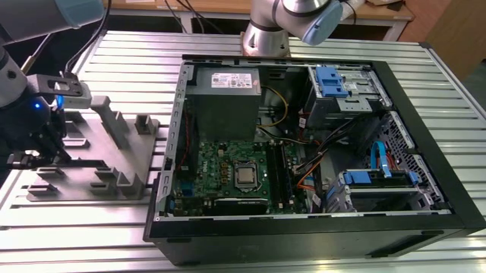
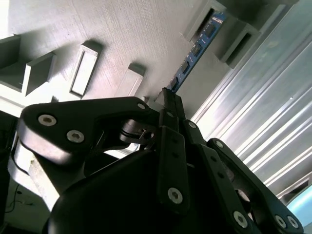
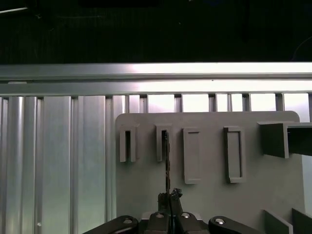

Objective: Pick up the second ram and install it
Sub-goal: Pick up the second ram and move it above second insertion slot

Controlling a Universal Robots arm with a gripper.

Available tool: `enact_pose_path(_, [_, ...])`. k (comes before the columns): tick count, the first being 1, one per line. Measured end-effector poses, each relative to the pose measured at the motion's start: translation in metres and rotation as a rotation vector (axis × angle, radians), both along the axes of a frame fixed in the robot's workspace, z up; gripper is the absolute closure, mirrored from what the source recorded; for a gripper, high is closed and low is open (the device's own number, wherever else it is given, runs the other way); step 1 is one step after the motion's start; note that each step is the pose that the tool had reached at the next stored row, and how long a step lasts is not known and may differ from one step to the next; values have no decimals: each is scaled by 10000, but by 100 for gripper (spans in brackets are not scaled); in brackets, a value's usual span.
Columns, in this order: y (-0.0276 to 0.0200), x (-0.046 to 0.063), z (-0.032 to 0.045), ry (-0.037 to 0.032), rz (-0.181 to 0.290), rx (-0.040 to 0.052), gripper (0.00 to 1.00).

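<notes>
gripper (image 2: 168, 97) pinches thin blue second ram (image 2: 197, 47) at matte grey fixture (image 2: 122, 34)

The desk (image 1: 304, 45) and the open computer case (image 1: 425, 187) are seen from high and well back in the exterior view, tilted downward, with the grey fixture (image 1: 83, 151) at nine o'clock. In the first wrist view that fixture (image 3: 209, 204) is faced squarely from close by, over the gripper (image 3: 169, 197). In the second wrist view it is seen obliquely, closer still. The second ram (image 3: 166, 161) (image 2: 195, 51) is shared by both wrist views.
</notes>
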State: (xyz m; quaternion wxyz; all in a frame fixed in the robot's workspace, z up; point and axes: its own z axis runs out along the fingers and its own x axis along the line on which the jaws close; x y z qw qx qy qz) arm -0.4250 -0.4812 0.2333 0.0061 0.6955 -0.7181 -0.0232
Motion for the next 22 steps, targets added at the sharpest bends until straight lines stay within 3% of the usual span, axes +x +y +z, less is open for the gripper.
enact_pose_path(22, [0, 0, 427, 1, 0, 43, 92])
